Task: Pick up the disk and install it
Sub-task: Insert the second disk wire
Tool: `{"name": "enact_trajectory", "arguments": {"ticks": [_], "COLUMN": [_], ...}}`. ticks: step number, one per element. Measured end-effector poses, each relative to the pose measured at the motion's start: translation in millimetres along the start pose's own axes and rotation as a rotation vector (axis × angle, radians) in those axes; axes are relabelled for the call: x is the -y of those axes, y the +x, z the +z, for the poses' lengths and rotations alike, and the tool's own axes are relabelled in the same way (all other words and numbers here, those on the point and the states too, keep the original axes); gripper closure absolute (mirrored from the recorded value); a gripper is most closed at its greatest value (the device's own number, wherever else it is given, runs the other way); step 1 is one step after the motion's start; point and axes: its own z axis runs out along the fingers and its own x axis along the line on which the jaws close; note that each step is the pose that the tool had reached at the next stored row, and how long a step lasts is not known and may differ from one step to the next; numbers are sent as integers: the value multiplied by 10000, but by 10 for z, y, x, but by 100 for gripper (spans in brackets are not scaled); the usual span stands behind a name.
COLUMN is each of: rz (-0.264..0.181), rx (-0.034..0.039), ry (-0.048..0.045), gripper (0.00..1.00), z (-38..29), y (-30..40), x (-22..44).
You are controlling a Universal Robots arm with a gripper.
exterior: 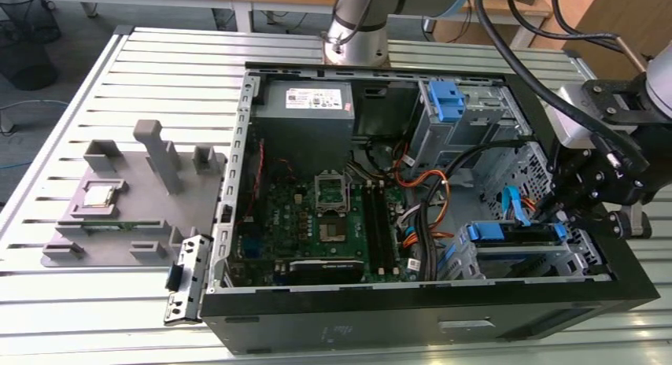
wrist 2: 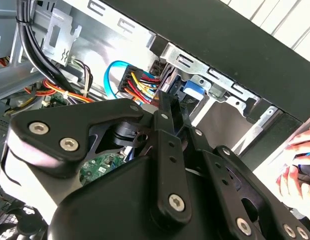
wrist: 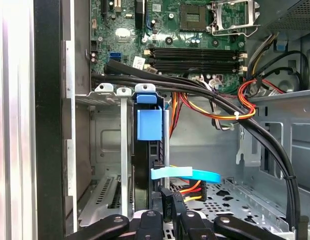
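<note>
The disk [exterior: 511, 233], framed by its blue bracket, sits in the drive cage at the front corner of the open computer case [exterior: 420, 322], on the exterior view's right. In the first wrist view the disk [wrist: 148, 150] stands on edge in the cage slot, with its blue tab on the end nearer the motherboard. My gripper [exterior: 553, 217] reaches into the case just over that cage. Its black fingers are shut, and their tips [wrist: 170, 207] rest against the disk's cable end. In the second wrist view the gripper [wrist 2: 167, 100] points at the blue bracket [wrist 2: 193, 90].
A light-blue data cable [wrist: 190, 174] and a bundle of coloured power wires [wrist: 220, 107] run beside the disk. The motherboard [exterior: 326, 215], the grey power supply [exterior: 304, 105] and a second blue-tabbed bay [exterior: 446, 101] are inside the case. A grey fixture with a processor chip [exterior: 100, 194] lies outside. A hand [wrist 2: 297, 172] is near the case.
</note>
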Motion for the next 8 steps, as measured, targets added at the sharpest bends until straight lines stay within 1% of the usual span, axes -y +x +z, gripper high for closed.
{"name": "enact_trajectory", "arguments": {"ticks": [8], "rz": [1], "rx": [2], "ry": [0], "gripper": [80], "z": [5], "y": [0], "x": [0]}}
